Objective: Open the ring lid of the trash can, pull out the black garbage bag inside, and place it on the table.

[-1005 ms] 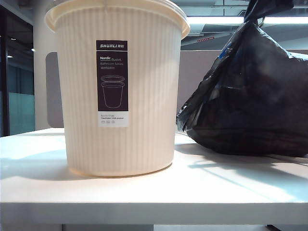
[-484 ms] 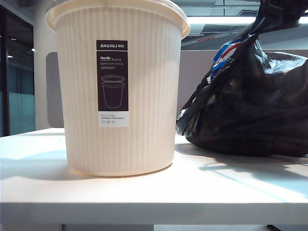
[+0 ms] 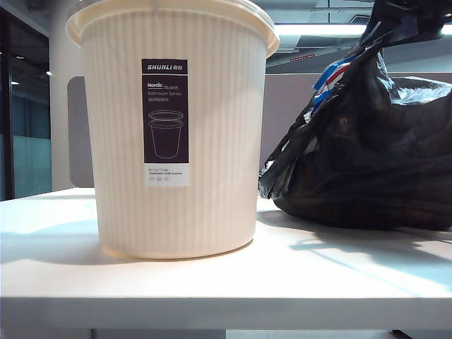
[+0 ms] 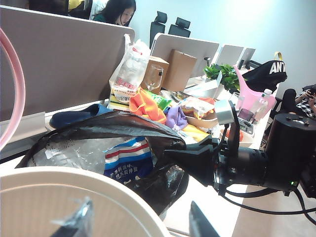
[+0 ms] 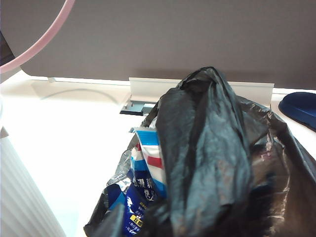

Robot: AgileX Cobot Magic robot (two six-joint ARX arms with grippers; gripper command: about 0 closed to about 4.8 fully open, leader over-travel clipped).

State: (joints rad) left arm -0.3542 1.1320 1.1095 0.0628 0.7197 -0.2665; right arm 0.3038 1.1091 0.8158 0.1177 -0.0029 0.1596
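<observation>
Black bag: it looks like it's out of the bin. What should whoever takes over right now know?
Left gripper: open, empty, above the can rim.
Right gripper: at the bag neck; grip unclear.
Ring lid: lifted off the can.
Done: bag rests on the table, right of the can.
To do: make sure the bag is released, then withdraw.

A grey partition (image 4: 64,64) is seen behind the worktop, with cluttered desks (image 4: 197,98) and office chairs (image 4: 170,24) beyond. A ceiling strip light (image 3: 318,30) is lit; dark glass (image 3: 25,120) is seen at left.
</observation>
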